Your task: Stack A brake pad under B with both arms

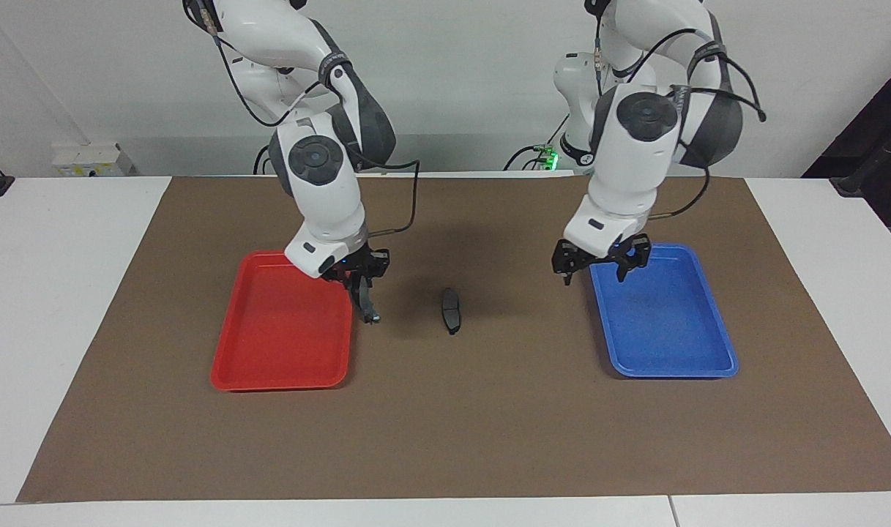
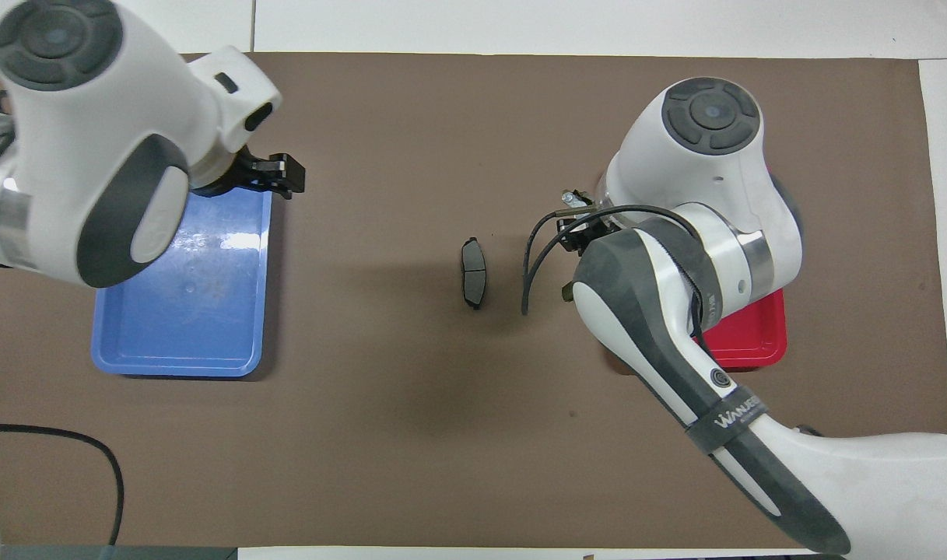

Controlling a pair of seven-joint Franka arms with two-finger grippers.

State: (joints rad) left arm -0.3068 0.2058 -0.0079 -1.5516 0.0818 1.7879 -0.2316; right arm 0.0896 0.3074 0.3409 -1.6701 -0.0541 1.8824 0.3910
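The A brake pad (image 1: 451, 309) (image 2: 473, 272), short and dark grey, lies flat on the brown mat midway between the two trays, with nothing touching it. My right gripper (image 1: 359, 284) (image 2: 580, 227) is shut on B (image 1: 366, 301), the long black pad, which hangs downward with its light tip (image 2: 570, 198) lowest. B hangs in the air over the red tray's edge that faces the A pad. My left gripper (image 1: 596, 274) (image 2: 264, 174) stands open and empty in the air over the blue tray's corner farthest from the robots and nearest the A pad.
The red tray (image 1: 284, 369) (image 2: 745, 354) sits toward the right arm's end and the blue tray (image 1: 668, 368) (image 2: 177, 365) toward the left arm's end; both show nothing inside. The brown mat (image 1: 489, 424) covers the table's middle.
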